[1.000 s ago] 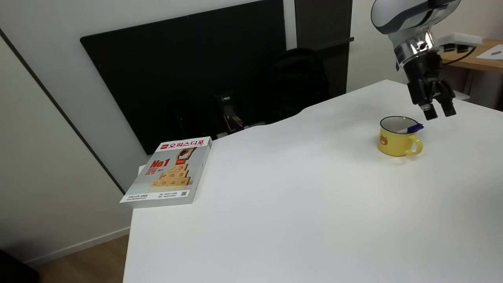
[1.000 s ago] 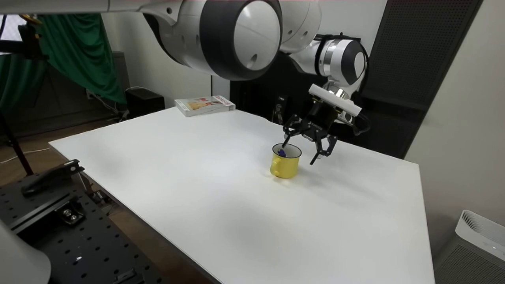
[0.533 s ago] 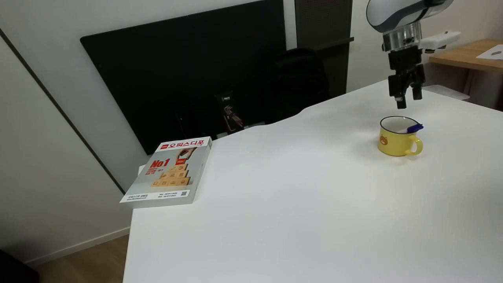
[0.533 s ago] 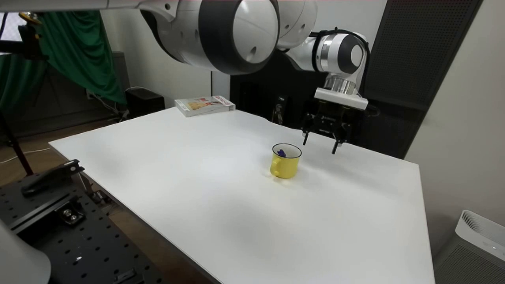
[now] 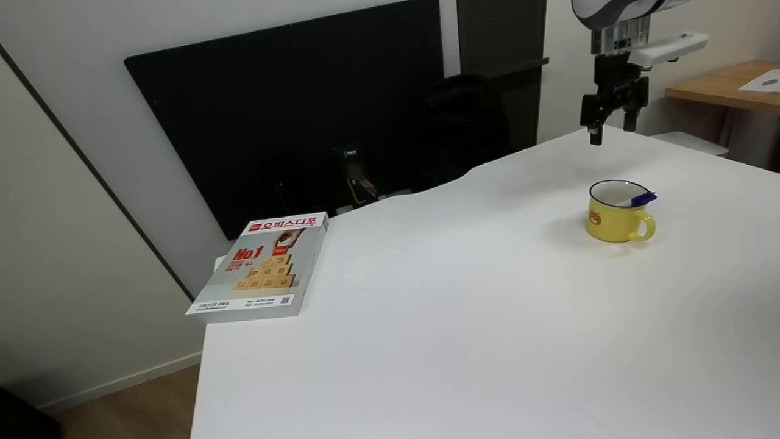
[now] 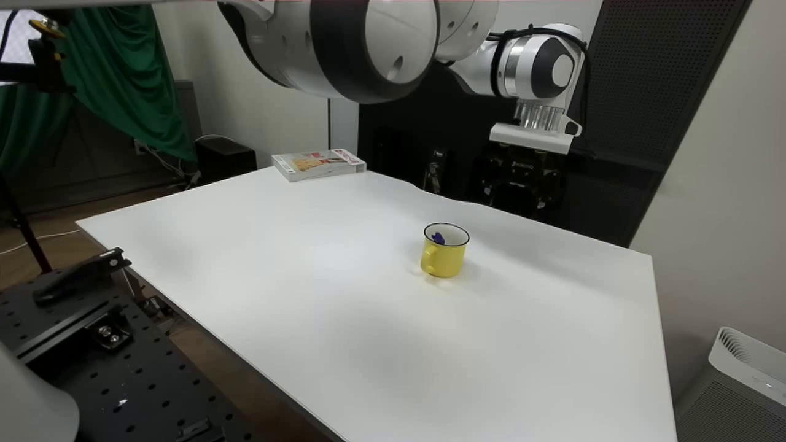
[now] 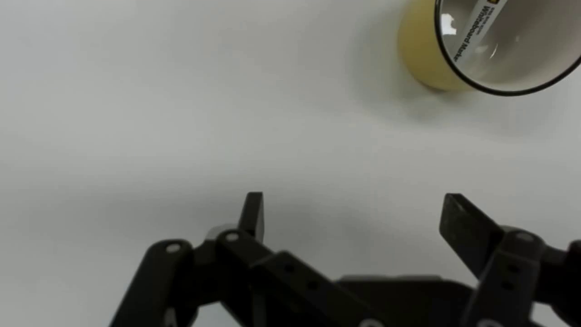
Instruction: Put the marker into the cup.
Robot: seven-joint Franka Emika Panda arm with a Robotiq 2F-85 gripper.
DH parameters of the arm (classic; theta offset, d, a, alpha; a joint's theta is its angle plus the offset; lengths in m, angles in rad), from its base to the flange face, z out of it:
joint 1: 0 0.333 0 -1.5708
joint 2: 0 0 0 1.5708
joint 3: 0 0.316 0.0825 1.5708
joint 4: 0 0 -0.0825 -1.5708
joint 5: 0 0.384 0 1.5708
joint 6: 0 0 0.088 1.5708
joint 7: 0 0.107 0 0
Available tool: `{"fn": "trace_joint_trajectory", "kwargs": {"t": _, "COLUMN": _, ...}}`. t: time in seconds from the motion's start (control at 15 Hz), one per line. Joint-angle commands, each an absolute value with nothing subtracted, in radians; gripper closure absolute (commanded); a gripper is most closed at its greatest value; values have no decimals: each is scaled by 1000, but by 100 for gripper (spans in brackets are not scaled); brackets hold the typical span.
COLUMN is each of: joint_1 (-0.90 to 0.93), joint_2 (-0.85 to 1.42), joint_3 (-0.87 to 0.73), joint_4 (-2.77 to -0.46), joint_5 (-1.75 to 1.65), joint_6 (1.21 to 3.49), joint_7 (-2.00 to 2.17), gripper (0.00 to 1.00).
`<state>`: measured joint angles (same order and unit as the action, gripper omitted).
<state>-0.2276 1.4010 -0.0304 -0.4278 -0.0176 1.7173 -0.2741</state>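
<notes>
With the marker leaning inside the yellow cup on the tabletop and the gripper apart, spread wide and holding nothing, the task looks finished, nothing left.

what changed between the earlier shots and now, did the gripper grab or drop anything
In an exterior view the gripper has risen and moved toward the picture's left, swinging from tilted to pointing nearly straight down, jaws open throughout. Nothing was grabbed or let go. The yellow cup, the marker leaning inside it and the book stayed put.
</notes>
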Motion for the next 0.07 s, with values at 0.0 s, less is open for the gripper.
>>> {"fn": "trace_joint_trajectory", "kwargs": {"t": 0.0, "joint_1": -228, "joint_2": 1401, "joint_3": -30, "joint_4": -428, "joint_5": -17, "joint_6": 1718, "joint_7": -271, "gripper": 0}}
